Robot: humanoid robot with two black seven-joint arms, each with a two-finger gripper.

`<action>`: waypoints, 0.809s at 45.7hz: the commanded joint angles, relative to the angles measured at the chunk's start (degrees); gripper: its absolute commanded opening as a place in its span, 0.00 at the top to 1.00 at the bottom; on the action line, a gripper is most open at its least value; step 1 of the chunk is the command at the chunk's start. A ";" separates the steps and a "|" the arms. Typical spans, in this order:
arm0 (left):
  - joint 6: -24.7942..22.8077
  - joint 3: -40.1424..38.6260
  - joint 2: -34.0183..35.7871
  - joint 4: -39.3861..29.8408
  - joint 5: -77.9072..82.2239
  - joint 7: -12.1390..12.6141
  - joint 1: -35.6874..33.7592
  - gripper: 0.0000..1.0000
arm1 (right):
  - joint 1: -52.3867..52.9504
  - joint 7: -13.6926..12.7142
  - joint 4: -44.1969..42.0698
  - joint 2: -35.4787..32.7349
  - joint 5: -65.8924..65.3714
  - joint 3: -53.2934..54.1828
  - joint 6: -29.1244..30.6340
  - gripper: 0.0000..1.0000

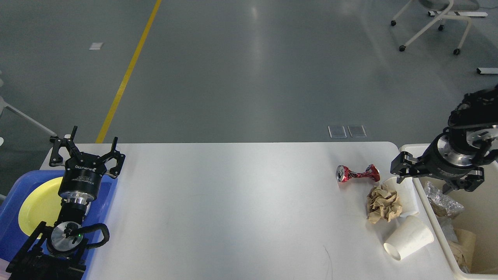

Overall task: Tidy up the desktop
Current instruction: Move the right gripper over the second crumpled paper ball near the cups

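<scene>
a lab or test hall: grey floor (249, 70) with yellow lane line (126, 74), wheeled chair (432, 23).

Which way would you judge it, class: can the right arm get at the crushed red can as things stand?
Probably yes: the right gripper hangs near the crushed red can, which lies uncovered on the desktop.

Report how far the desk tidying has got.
Done: some trash already lies in the bin, and a plate sits in the blue tray. In hand: nothing; the right tool hangs open over the bin's edge, the left tool open over the tray. Left: a crushed can, a paper wad and two cups lie on the desktop.
</scene>
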 commanded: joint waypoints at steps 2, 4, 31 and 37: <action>0.00 -0.02 0.00 0.00 0.01 0.00 -0.02 0.04 | -8.30 0.00 -6.30 2.33 0.46 0.98 -4.59 0.01; 0.00 -0.02 0.00 0.00 0.01 0.00 -0.02 0.04 | -12.16 0.00 -9.37 2.85 0.99 2.29 -5.21 0.01; 0.00 -0.02 0.00 0.00 0.01 0.00 -0.02 0.04 | -37.23 0.08 -33.29 12.17 3.63 12.58 -9.87 0.01; 0.00 -0.02 0.00 0.00 0.01 0.00 -0.02 0.04 | -37.49 0.08 -33.56 12.17 3.45 12.49 -10.39 0.01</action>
